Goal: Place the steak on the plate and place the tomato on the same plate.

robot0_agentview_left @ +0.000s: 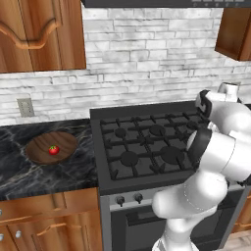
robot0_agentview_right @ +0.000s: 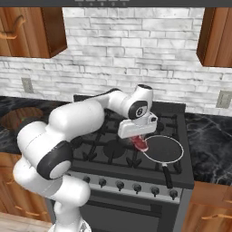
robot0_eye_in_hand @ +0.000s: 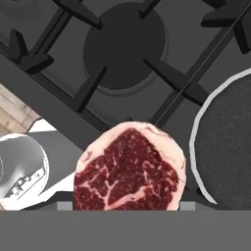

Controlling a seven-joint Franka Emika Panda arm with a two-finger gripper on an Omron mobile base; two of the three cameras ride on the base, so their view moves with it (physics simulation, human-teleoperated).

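The steak (robot0_agentview_right: 141, 143), a pinkish-red slab with pale fat edges, hangs over the stove's front right area with my gripper (robot0_agentview_right: 138, 137) shut on it. In the hand view the steak (robot0_eye_in_hand: 130, 171) sits low in the picture, above a burner grate and just left of a pan's rim. The tomato (robot0_agentview_left: 53, 149), small and bright red, rests on a brown wooden round dish (robot0_agentview_left: 38, 147) on the dark counter left of the stove. The plate is in view.
A black frying pan (robot0_agentview_right: 166, 149) with a pale rim and a handle pointing to the front sits on the stove's front right burner, right beside the held steak. The black gas stove (robot0_agentview_left: 142, 142) has raised grates. Wooden cabinets hang above on both sides.
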